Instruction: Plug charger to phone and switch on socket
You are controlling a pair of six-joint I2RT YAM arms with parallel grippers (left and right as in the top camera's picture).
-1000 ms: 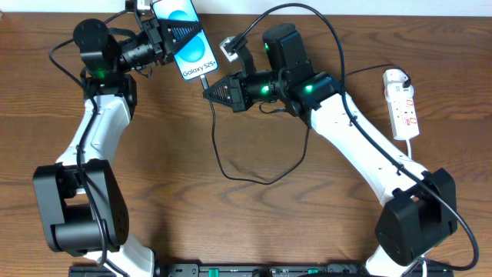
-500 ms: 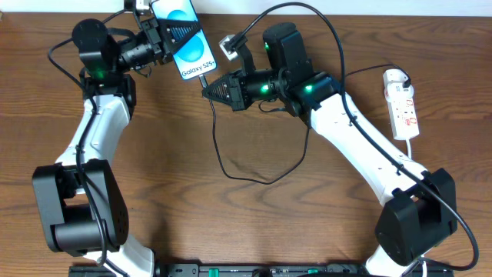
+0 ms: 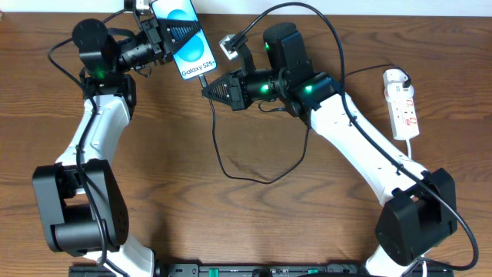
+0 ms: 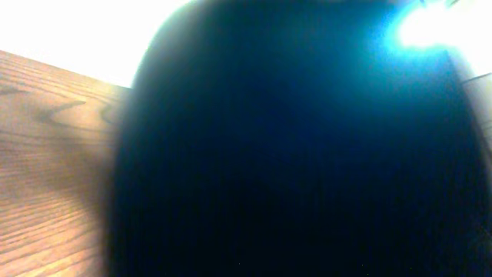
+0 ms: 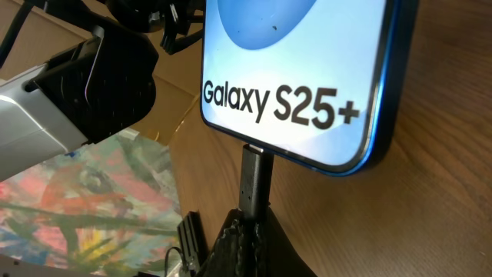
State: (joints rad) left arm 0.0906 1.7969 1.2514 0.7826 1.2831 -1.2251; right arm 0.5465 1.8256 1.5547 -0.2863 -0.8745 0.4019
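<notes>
The phone (image 3: 188, 37), blue screen reading "Galaxy S25+", is held above the table at the back by my left gripper (image 3: 171, 35), which is shut on it. In the left wrist view the phone (image 4: 292, 154) fills the frame as a dark blur. My right gripper (image 3: 211, 88) is shut on the charger plug (image 5: 254, 185), whose tip meets the phone's bottom edge (image 5: 296, 158). The black charger cable (image 3: 231, 165) loops down over the table. The socket (image 3: 403, 104), a white power strip, lies at the far right, away from both grippers.
The table is brown wood (image 3: 169, 200). The white cord of the strip runs off at its near end (image 3: 412, 146). A colourful patterned surface (image 5: 84, 200) shows beyond the table edge in the right wrist view.
</notes>
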